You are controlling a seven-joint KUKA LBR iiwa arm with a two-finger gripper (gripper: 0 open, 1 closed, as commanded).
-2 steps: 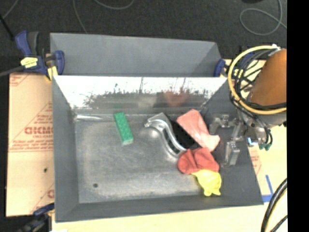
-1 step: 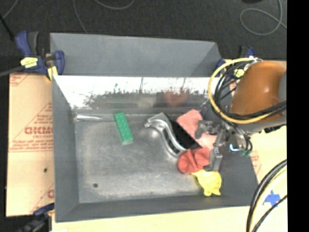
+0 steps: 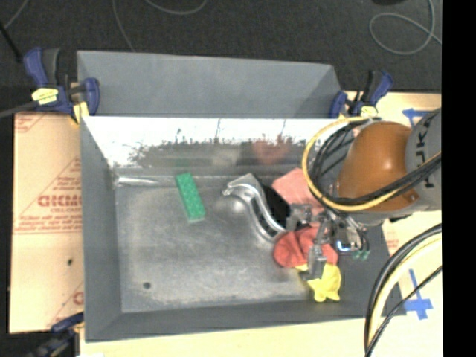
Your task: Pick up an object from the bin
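My gripper (image 3: 320,251) hangs low at the bin's right side, under the arm's orange cover. It is over the right edge of a red soft lump (image 3: 292,250) lying on the floor there. Just below it, by the front right corner, lies a small yellow toy-like thing (image 3: 326,283). A pink soft thing (image 3: 290,185) sits behind the red one, partly hidden by the arm. Left of both lies a curved silver metal piece (image 3: 251,203) with a black part beside it.
A green toy brick (image 3: 190,196) lies alone at the back left of the floor. The bin's right wall stands close beside the gripper. The arm and its cables cover the bin's right rim.
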